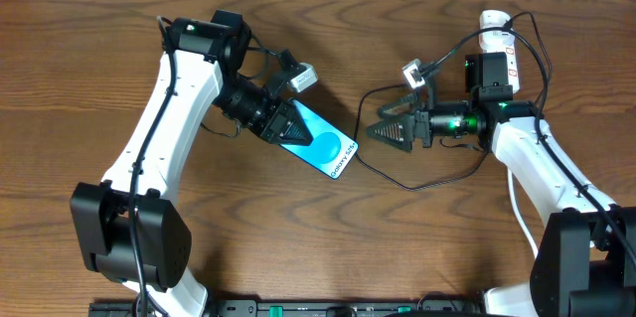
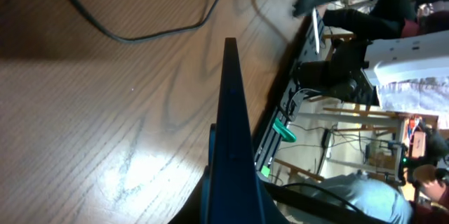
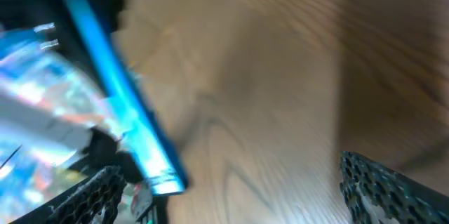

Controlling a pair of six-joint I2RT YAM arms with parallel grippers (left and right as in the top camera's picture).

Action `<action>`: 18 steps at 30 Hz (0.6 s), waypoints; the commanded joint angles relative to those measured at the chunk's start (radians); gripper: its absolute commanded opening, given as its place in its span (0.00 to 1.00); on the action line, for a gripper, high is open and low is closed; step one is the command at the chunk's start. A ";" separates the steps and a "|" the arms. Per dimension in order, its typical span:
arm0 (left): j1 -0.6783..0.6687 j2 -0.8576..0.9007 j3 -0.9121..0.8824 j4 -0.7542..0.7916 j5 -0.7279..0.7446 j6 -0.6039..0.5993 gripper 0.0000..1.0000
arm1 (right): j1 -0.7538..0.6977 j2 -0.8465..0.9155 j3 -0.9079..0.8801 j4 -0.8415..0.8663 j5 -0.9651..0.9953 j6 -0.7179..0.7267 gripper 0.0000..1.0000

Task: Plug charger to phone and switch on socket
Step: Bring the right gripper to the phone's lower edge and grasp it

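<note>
My left hand (image 1: 285, 124) is clamped tight on one end of the phone (image 1: 326, 146), which sticks out from it toward the middle of the worktop (image 1: 417, 257) with its cyan screen and the white "Galaxy S25" band facing up. In the left wrist view I see the phone (image 2: 231, 126) edge-on, a thin dark blade rising from between the fingers. It looks lifted clear of the wood, though I can't be sure from these angles. My right hand (image 1: 380, 130) is spread wide and holds nothing. It points straight at the free end of the phone and sits just beside it, not touching. The right wrist view is badly blurred, but it shows the phone's bright blue edge (image 3: 119, 90) ahead of the parted fingers (image 3: 393, 189). The charger (image 1: 402, 184) lies loose on the worktop in a black loop below the right hand, passing close by the phone's free end in the overhead view. The socket (image 1: 500, 34) — white, with red marks — lies at the far right.
</note>
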 commanded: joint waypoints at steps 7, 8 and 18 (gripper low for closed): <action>0.005 0.011 0.023 0.002 0.074 0.116 0.07 | 0.094 -0.028 0.003 0.039 -0.168 -0.353 0.99; 0.005 0.013 0.023 0.000 0.074 0.116 0.07 | 0.115 -0.028 0.003 0.053 -0.135 -0.352 0.99; 0.005 0.024 0.023 -0.036 0.074 0.114 0.07 | 0.216 -0.028 0.003 0.144 -0.020 -0.399 0.90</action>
